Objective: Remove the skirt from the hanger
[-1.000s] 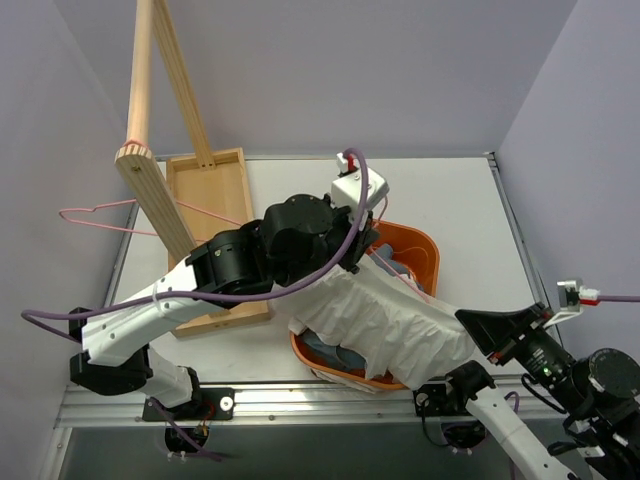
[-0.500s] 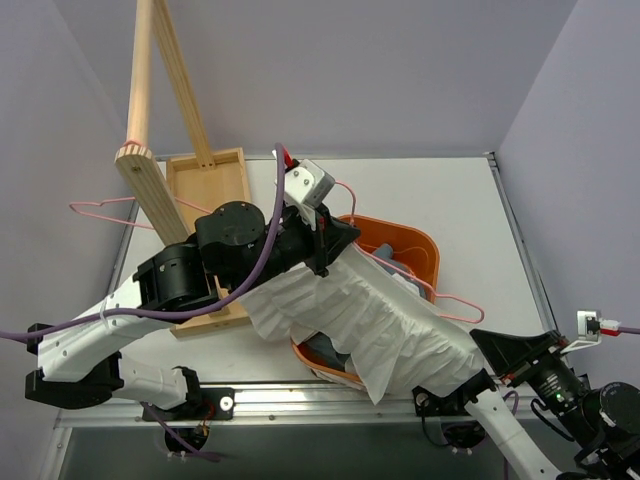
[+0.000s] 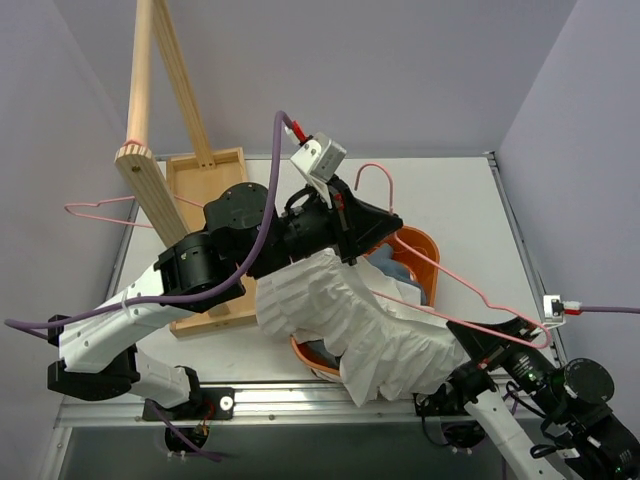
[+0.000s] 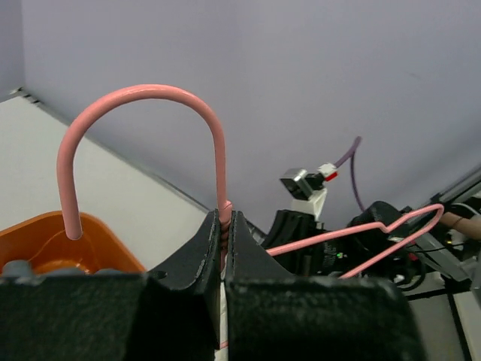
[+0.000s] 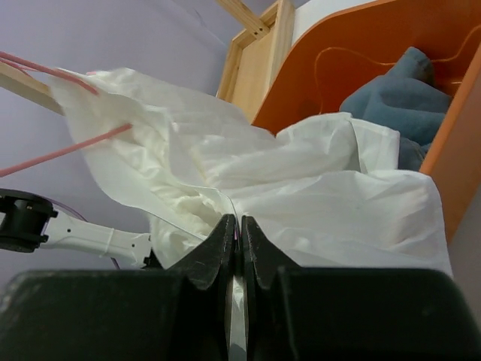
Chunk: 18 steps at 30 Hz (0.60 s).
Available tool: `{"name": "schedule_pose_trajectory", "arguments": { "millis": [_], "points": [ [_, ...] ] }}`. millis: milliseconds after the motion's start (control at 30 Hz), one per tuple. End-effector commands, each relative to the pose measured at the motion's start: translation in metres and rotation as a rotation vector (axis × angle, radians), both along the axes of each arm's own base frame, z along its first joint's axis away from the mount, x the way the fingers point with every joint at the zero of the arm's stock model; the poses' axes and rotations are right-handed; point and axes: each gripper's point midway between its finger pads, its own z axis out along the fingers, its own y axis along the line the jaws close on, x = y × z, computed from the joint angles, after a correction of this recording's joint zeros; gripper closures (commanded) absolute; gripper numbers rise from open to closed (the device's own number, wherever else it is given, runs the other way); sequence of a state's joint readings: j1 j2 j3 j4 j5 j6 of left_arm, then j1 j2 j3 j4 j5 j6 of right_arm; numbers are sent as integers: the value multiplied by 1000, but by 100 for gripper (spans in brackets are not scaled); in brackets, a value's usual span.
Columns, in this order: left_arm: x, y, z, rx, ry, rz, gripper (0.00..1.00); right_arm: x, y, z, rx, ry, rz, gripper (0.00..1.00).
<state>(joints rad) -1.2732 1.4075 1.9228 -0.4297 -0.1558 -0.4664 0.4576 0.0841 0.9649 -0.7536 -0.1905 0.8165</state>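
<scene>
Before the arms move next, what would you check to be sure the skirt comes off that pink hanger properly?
1. Left gripper clamped on the neck of the pink hanger: ok, jaws shut just under the hook.
2. Right gripper pinching the white skirt: ok.
3. Skirt free of the hanger: not ok, pink wires run into the cloth.
4. Cloth snagged on the wire: cannot tell, hidden in the folds.
5. Orange basket beneath the skirt: ok.
</scene>
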Motion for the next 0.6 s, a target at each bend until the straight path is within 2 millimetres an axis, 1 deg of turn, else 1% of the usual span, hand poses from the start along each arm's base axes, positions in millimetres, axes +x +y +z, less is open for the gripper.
{"name": "schedule_pose_trajectory", "arguments": {
  "millis": [0,33,67,100,167,200,233,267,300,333,367,400,433,467,500,533,567],
  "points": [
    [-27,-3,62,-228,8,-158,98,14,15,34,61,-93,40,100],
    [-30,-4,70,-262,9,-179,98,16,17,41,69,-113,45,100],
    [-42,-7,73,-272,7,-244,98,20,19,44,66,-119,45,100],
    [-46,-9,74,-284,28,-272,98,27,22,46,54,-111,45,100],
    [-54,-8,82,-310,37,-314,98,32,23,64,61,-151,39,100],
    [-61,-7,84,-316,49,-350,98,42,27,66,41,-143,40,100],
    [-63,-4,85,-320,53,-360,98,45,28,75,39,-164,38,100],
    [-67,1,86,-318,57,-368,98,45,26,89,36,-189,31,100],
    [-68,4,86,-313,57,-371,98,59,30,90,-17,-178,27,100],
    [-69,8,80,-289,63,-367,98,62,30,95,-43,-177,22,100],
    [-70,18,81,-284,56,-358,98,60,28,117,-51,-220,19,100],
    [-70,22,78,-263,41,-345,98,74,33,120,-89,-199,16,100],
    [-69,25,65,-204,52,-332,98,77,32,126,-132,-216,15,100],
    [-67,30,61,-176,48,-312,98,80,32,136,-150,-227,15,100],
    [-67,40,63,-163,20,-295,98,86,34,158,-161,-253,13,100],
    [-64,44,49,-104,34,-274,98,87,32,163,-203,-262,9,100],
    [-63,49,46,-86,31,-258,98,90,31,171,-221,-269,3,100]
  ]
}}
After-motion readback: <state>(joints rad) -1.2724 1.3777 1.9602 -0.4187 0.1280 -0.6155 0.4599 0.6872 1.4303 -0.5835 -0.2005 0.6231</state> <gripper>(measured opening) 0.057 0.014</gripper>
